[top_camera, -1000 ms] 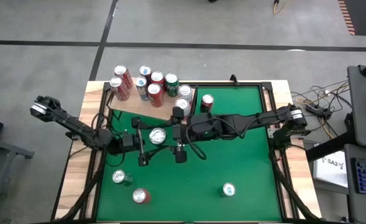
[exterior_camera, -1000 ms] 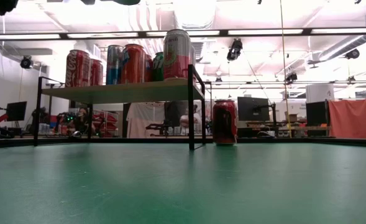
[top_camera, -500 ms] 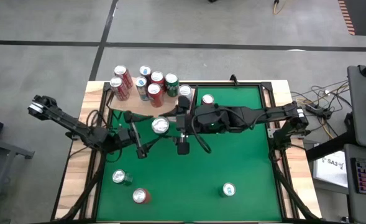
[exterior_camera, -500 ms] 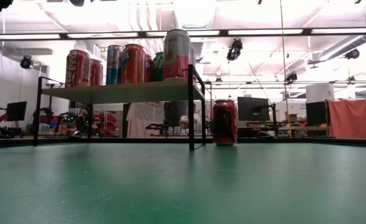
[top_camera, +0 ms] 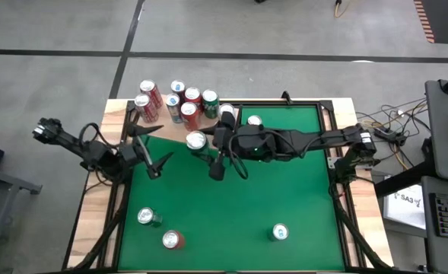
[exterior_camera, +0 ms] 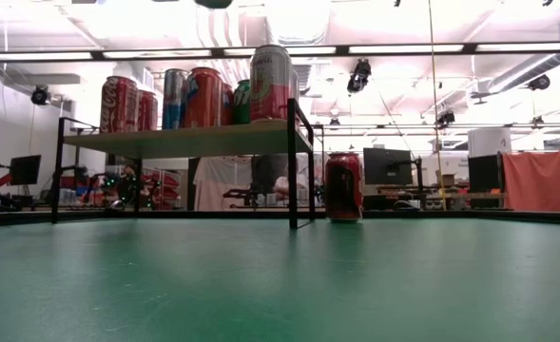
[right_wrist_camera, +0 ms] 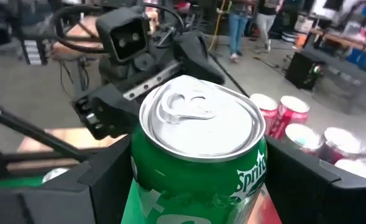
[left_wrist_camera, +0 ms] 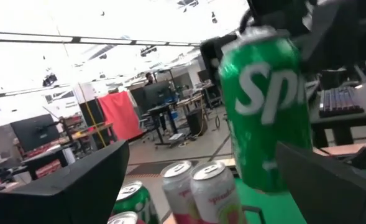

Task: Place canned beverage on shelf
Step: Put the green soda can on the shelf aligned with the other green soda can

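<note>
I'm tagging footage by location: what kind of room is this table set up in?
Probably a robotics lab or workshop: the low view shows monitors on benches and ceiling strip lights, and the high view shows bare concrete floor around the green table.

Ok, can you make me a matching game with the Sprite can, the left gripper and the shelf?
Things:
1. Sprite can
2. left gripper
3. shelf

States:
a. open, holding nothing
b. has several cans standing on it
c. held up by the right gripper

Pairs: 1-c, 2-a, 3-b
</note>
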Controlling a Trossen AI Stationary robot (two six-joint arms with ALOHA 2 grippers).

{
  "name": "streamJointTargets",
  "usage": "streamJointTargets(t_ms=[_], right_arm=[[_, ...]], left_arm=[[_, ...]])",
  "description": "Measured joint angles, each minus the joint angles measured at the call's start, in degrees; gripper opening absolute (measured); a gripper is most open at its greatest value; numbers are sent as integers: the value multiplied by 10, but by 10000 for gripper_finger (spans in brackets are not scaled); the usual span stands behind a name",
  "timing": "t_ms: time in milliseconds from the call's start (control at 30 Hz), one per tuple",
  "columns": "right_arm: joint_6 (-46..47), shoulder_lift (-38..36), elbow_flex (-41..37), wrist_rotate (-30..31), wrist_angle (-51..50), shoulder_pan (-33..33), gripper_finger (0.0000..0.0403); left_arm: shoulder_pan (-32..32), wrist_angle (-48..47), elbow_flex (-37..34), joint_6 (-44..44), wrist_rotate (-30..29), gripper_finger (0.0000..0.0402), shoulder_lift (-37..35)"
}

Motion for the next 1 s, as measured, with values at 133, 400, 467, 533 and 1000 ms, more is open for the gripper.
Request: streamJointTargets(t_ms=[133, 400, 467, 533, 1000], right_arm=[[38, 11, -32, -2, 66, 0, 290], [4, 58, -36, 2, 128, -16, 292], [-2, 64, -36, 3, 129, -25, 292], [-9, 68, -36, 4, 121, -34, 292], [-28, 114, -36, 30, 104, -69, 292]], left_arm=[[0, -11, 0, -15, -1, 387, -24], [0, -68, 0, -32, -1, 387, -33], [0, -73, 0, -30, -1, 387, -33], [0, -72, 0, -24, -1, 387, -34], [0, -87, 0, -36, -107, 387, -62]])
